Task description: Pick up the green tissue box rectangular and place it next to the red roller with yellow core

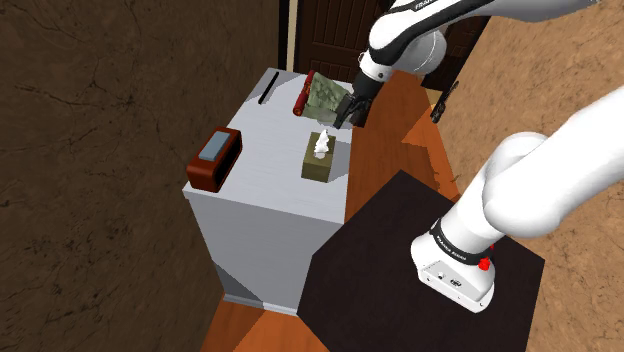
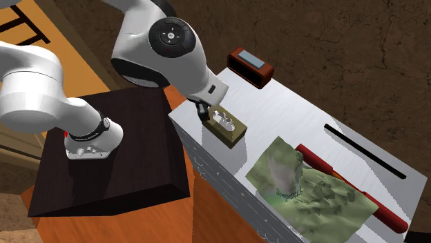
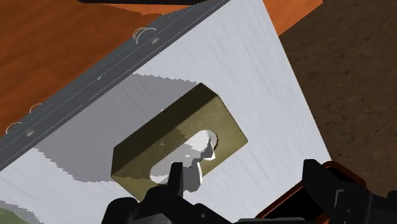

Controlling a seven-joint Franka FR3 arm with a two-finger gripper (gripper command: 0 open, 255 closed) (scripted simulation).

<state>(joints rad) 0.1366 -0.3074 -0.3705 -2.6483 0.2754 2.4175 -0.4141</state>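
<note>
Pale grey cabinet top (image 1: 268,150), drawer fronts along one edge, standing on an orange wood floor between brown walls.

Item 1. Black gripper (image 1: 350,110): upper middle of the shoulder view, hanging above the cabinet. Fingers stand apart with nothing between them, touching nothing. The wrist view looks down past them onto item 2.

Item 2. Tissue box (image 1: 322,160): olive-green, rectangular, flat on the cabinet just below the gripper, at centre in the shoulder view and close to the cabinet's near edge. A white tissue (image 3: 191,153) stands out of its top slot.
- Handling (judged): light, probably thin card, so the walls may give under a hard squeeze. The faces look smooth, so some slip is possible. The tissue is soft and offers no hold.
- Hold (judged): across the two long sides, at mid-length, fingers well down the walls and clear of the tissue. The short span looks within the opening.

Item 3. Red roller (image 2: 319,160): long and lying at lower right in the second exterior view, well apart from the box. A green crumpled sheet (image 2: 304,190) covers much of it, and a yellow core can be made out between the red ends.

Item 4. Black rod (image 2: 365,150): thin, beyond the roller.

Item 5. Red-brown case (image 1: 213,160): grey-blue top, on the cabinet corner at left of centre in the shoulder view.

Item 6. Dark stand (image 1: 390,250): lower right in the shoulder view.
</note>
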